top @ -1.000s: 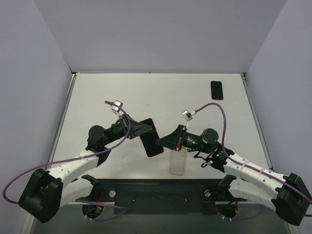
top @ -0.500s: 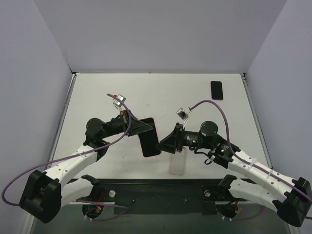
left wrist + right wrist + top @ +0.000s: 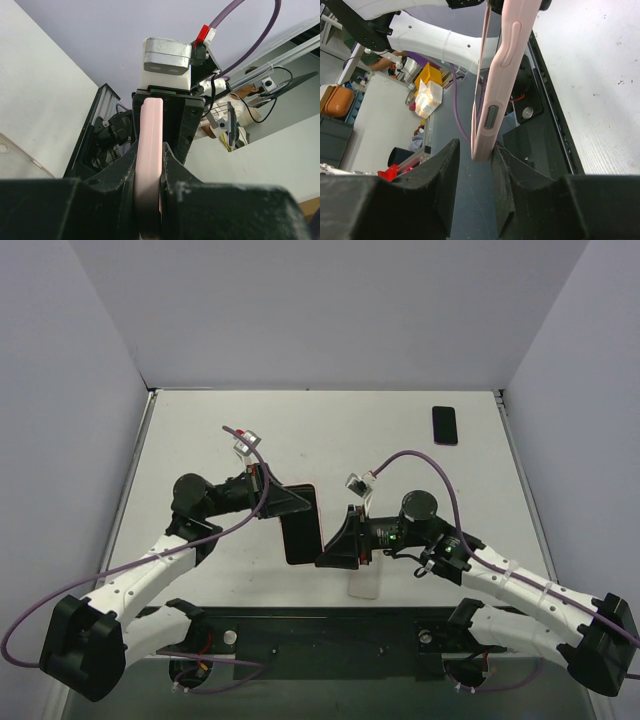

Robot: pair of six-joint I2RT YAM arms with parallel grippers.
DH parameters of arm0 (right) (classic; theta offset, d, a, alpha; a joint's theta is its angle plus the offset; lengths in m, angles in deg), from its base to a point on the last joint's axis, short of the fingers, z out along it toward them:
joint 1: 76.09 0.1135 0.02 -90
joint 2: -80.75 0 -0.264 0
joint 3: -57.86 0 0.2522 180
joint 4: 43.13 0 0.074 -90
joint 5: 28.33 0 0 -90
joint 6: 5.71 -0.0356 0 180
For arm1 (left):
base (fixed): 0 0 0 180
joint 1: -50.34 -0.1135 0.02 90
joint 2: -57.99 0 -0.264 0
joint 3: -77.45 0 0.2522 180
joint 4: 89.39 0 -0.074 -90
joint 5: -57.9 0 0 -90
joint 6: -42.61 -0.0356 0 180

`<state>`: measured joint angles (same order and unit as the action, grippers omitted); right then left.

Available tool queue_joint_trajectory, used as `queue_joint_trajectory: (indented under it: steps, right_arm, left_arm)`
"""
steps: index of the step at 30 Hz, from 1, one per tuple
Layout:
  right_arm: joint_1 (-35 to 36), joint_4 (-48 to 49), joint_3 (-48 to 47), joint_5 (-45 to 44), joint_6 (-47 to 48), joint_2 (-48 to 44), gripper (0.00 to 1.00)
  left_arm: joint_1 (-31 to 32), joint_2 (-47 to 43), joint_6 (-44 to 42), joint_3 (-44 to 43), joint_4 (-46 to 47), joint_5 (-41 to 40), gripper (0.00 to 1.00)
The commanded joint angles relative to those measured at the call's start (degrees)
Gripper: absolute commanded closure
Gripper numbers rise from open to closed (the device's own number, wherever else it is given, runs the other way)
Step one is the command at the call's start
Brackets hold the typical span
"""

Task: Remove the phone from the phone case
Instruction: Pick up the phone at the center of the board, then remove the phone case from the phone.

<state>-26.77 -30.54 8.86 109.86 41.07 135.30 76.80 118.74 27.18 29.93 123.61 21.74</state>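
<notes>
The phone in its pink case (image 3: pixel 302 530) is held nearly flat above the table's front middle. My left gripper (image 3: pixel 290 508) is shut on it; in the left wrist view the pink case edge (image 3: pixel 151 125) runs up between the jaws of that gripper (image 3: pixel 150 155). My right gripper (image 3: pixel 333 546) is at the phone's lower right corner. In the right wrist view that gripper (image 3: pixel 476 149) is open, with the pink case's corner (image 3: pixel 492 112) hanging between its fingers. The right finger (image 3: pixel 502 165) touches the case edge and the other stands apart.
A clear empty case (image 3: pixel 365 585) lies on the table below my right gripper. A second black phone (image 3: pixel 445 425) lies at the far right. The black mounting rail (image 3: pixel 330 640) runs along the near edge. Grey walls enclose the table.
My left arm has turned the cased phone straighter and shifted it slightly left. My right gripper has moved toward the near edge, and its open jaws now straddle the phone's corner.
</notes>
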Motion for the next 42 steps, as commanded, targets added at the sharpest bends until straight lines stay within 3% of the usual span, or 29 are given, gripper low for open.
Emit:
queue_joint_trajectory:
  steps: [1, 6, 11, 12, 15, 18, 23, 25, 26, 29, 33, 42]
  right_arm:
    - [1.3, 4.2, -0.4, 2.0, 1.6, 0.5, 0.74]
    - [2.6, -0.2, -2.3, -0.4, 5.8, 0.7, 0.81]
    - [3.5, -1.3, -3.1, -2.9, 8.0, 1.2, 1.00]
    - [3.5, -1.9, -3.5, -3.0, 8.3, 1.4, 1.00]
    - [3.4, -3.7, -4.7, -3.2, 8.5, 2.2, 0.84]
    - [3.5, -3.1, -4.9, -3.4, 8.0, 2.1, 0.79]
    - [3.5, -2.8, -4.8, -3.4, 7.9, 1.4, 0.83]
    - [3.6, -3.5, -4.7, -2.7, 8.9, 1.8, 0.94]
    - [3.8, -4.9, -5.3, -2.9, 10.8, 1.8, 1.00]
    - [5.7, -13.1, -6.8, -5.4, 21.6, 2.1, 1.00]
    - [8.5, -15.8, -7.7, -11.4, 32.3, 2.9, 1.00]
    - [17.2, -22.4, -19.9, -23.1, 45.9, 11.3, 1.00]
  left_arm:
    - [-0.4, -1.8, 1.1, -4.5, 0.5, 0.6, 1.00]
    - [-0.4, -1.6, 5.5, -4.7, 1.3, 0.4, 1.00]
    - [-1.0, -1.3, 9.6, -4.3, 5.2, 1.4, 1.00]
    - [-1.0, -0.9, 11.7, -4.0, 8.6, 1.8, 1.00]
    - [-1.1, -0.5, 13.0, -4.3, 10.3, 2.8, 1.00]
    - [-1.1, -0.7, 12.3, -4.5, 9.6, 3.2, 1.00]
    - [-1.1, -1.3, 12.4, -4.7, 9.6, 4.5, 1.00]
    - [-1.1, -1.4, 13.1, -5.0, 9.8, 5.6, 1.00]
    - [-1.1, -1.3, 13.7, -5.2, 10.2, 6.2, 1.00]
    - [-1.0, -0.9, 18.2, -4.8, 15.4, 7.8, 1.00]
    - [0.1, 0.2, 24.8, -3.8, 23.2, 7.8, 1.00]
    - [2.6, 3.4, 31.6, -1.7, 31.6, 6.7, 1.00]
